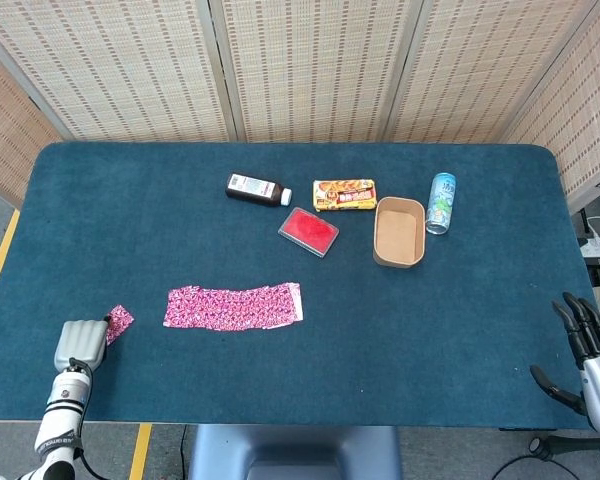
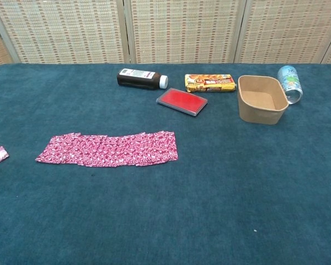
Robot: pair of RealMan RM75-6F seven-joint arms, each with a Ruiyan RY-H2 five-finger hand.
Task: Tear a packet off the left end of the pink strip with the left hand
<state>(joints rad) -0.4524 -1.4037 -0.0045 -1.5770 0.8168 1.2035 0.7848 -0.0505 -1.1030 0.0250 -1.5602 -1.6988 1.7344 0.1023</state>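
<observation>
Box (image 1: 399, 232) stands open, nothing visible inside, beside can (image 1: 441, 202).

Pink patterned strip (image 1: 234, 307) on dark teal table (image 1: 460, 320).

We record a dark bottle (image 1: 253, 188) with a white cap lying on its side at the far centre of the blue table (image 1: 460, 330). Just beside it to the right lies a yellow snack packet (image 1: 344, 194). A flat red case (image 1: 308, 231) sits near both, on the nearer side. A brown paper tub (image 1: 399, 232) stands right of the case, open end up. A blue-green can (image 1: 441, 202) lies just beside the tub. Woven screens (image 1: 310, 65) back the table.
</observation>
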